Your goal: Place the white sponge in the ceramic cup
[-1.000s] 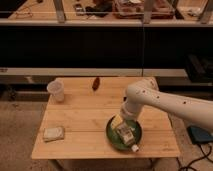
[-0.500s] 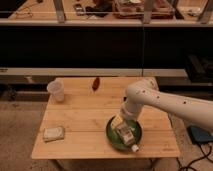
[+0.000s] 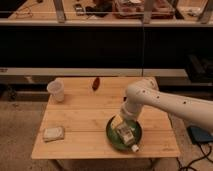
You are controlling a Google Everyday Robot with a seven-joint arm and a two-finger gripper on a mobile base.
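The white sponge [image 3: 53, 133] lies flat near the front left corner of the wooden table [image 3: 85, 120]. The ceramic cup [image 3: 56, 90] stands upright at the back left of the table, apart from the sponge. My gripper [image 3: 125, 126] is at the end of the white arm [image 3: 165, 102], low over the dark green round dish [image 3: 112, 134] at the front right, far from both sponge and cup. A pale blocky bottle-like object [image 3: 126, 134] lies in the dish right at the gripper.
A small dark reddish object [image 3: 95, 83] lies at the back middle of the table. Dark shelving and a rail run behind the table. A blue object [image 3: 200, 134] lies on the floor at the right.
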